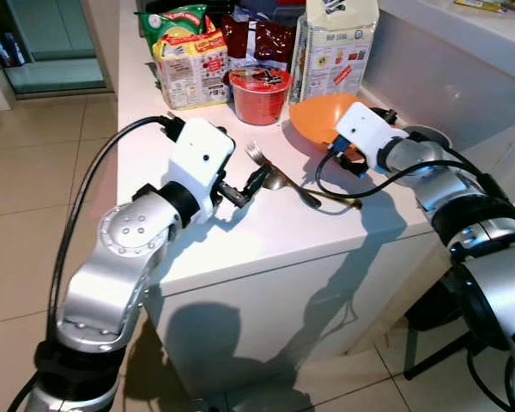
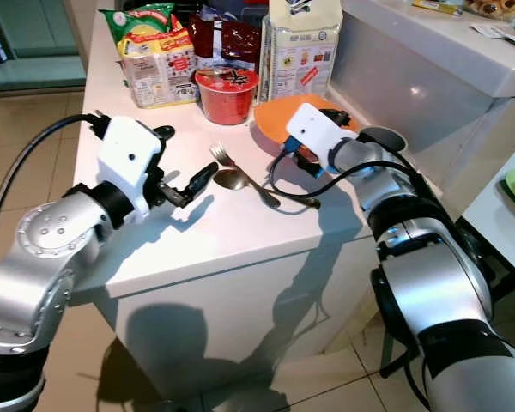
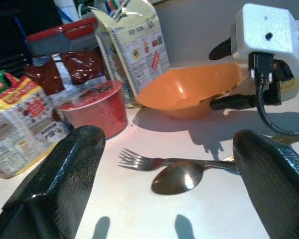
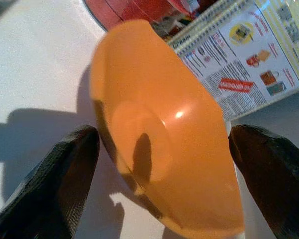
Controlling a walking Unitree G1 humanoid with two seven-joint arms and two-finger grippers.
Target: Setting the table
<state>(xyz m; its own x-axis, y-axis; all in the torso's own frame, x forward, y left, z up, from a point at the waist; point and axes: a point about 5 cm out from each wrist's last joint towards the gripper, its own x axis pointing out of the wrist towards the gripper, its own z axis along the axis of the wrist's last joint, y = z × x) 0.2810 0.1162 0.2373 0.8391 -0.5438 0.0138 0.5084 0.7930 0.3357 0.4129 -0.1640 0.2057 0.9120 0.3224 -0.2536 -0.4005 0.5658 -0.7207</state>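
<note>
On the white counter (image 1: 240, 249) a metal fork (image 1: 257, 155) and a spoon (image 1: 277, 178) lie crossed, handles pointing toward the front right corner. My left gripper (image 1: 249, 184) is open just left of them, low over the counter; in the left wrist view its fingers (image 3: 65, 174) frame both utensils. Behind them an orange bowl (image 1: 316, 118) sits tilted. My right gripper (image 4: 167, 164) is open at the bowl's right side, one finger on each side of it.
A red cup of noodles (image 1: 260, 90), snack packets (image 1: 191, 64) and a tall printed bag (image 1: 333, 47) crowd the counter's back. A grey raised wall (image 1: 429, 69) borders the right. The counter's front edge drops to a tiled floor (image 1: 17, 215).
</note>
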